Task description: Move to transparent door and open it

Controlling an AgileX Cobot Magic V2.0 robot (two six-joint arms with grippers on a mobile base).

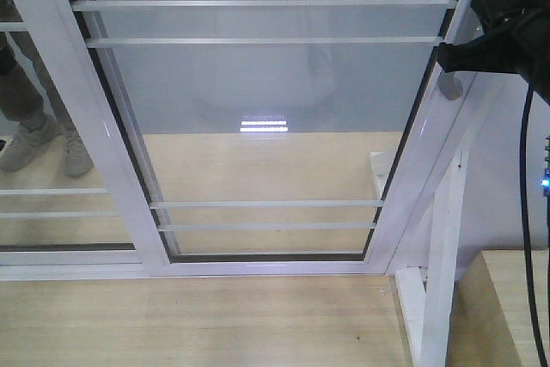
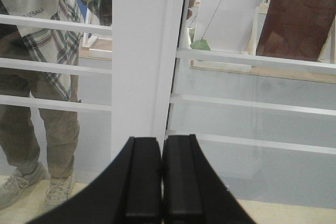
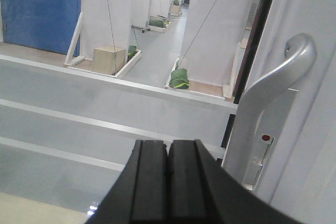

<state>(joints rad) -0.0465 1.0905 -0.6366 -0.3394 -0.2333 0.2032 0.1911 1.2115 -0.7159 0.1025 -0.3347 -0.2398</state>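
Observation:
The transparent door (image 1: 258,83) fills the middle of the front view: clear glass in a glossy white frame, crossed by thin white bars. Its pale curved handle (image 1: 450,85) sits on the right rail. My right gripper (image 1: 443,56) is shut and empty, its tip right beside the lower part of that handle. In the right wrist view the right gripper (image 3: 168,143) points at the glass, with the hooked handle (image 3: 273,87) just to its right and not touching. My left gripper (image 2: 161,140) is shut and empty, facing a white vertical frame rail (image 2: 139,51).
A second barred glass panel (image 1: 51,204) overlaps on the left. A person (image 2: 37,77) stands behind it, shoes (image 1: 34,143) showing. A slanted white post (image 1: 443,264) and a wooden block (image 1: 516,298) stand at the right. A black cable (image 1: 526,212) hangs there.

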